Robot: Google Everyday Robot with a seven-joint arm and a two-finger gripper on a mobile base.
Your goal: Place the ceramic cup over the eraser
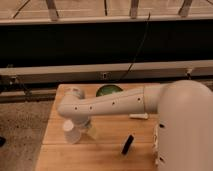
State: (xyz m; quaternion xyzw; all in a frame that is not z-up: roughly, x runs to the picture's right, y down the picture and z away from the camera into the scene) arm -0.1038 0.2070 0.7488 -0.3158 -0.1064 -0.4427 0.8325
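The white ceramic cup [70, 132] is at the left part of the wooden table [100, 155], near its left edge. My gripper [81, 125] hangs from the wrist straight down onto the cup's right side and touches it; the wrist hides most of it. The eraser [128, 144], a small black block, lies on the table to the right of the cup, about a hand's width away and nearer the front edge. My white arm [115, 104] stretches across the table from the right.
A green bowl [109, 91] stands at the table's back edge, partly behind my arm. A white tube [139, 116] lies just under my forearm. My bulky shoulder [185, 130] covers the table's right side. A dark wall with rails runs behind the table.
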